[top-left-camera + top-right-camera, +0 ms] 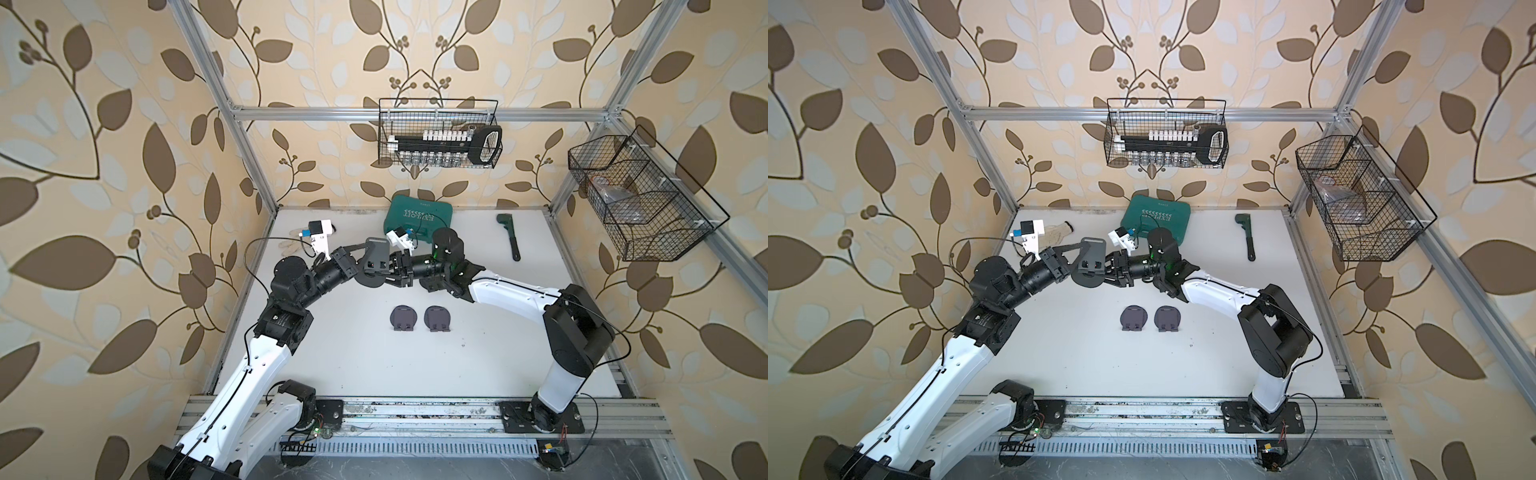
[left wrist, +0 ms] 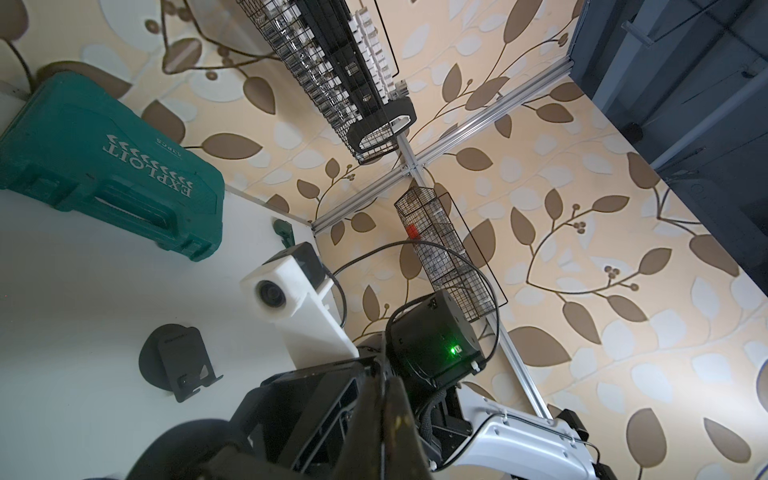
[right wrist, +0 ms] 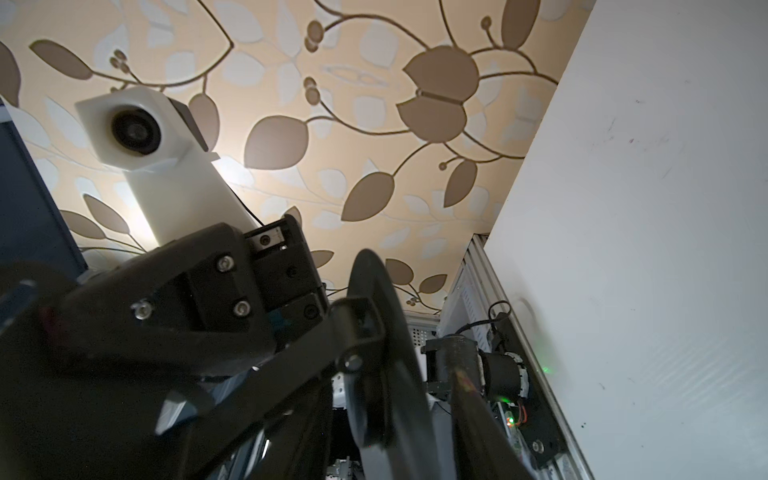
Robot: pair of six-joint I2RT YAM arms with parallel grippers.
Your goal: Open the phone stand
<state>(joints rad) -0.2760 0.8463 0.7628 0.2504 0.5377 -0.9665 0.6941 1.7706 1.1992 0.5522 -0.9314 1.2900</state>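
Nearest to the camera head is the left arm (image 1: 232, 399), which rises from the front edge of the worktop (image 1: 374, 365) close to its front left corner. The right arm (image 1: 565, 365) stands at the same edge, toward the front right corner. Both arms reach to the middle of the worktop, a little toward the back edge, and their grippers meet there head to head.

Between them is the phone stand (image 1: 375, 249), black, with a round base and a flat back plate. In both top views it is held up in the air, not lying on the worktop. The left gripper (image 1: 365, 250) is clenched on the phone stand: its two fingers come together on the edge of the back plate, and the left wrist view shows them pressed tight. The right gripper (image 1: 389, 270) has its jaws apart, one on each side of the round base. Whether they press on it I cannot tell.

Nearer to the front edge, about the centre of the worktop, a flat stand (image 1: 403, 318) and a second flat stand (image 1: 437, 318) lie side by side, not touching. A green case (image 1: 417, 220) lies at the back edge. A dark green wrench (image 1: 510, 237) lies toward the back right corner, and a light glove (image 1: 1059, 230) near the back left corner. A wire basket (image 1: 438, 133) hangs on the back wall, and a second wire basket (image 1: 640, 199) on the right wall.
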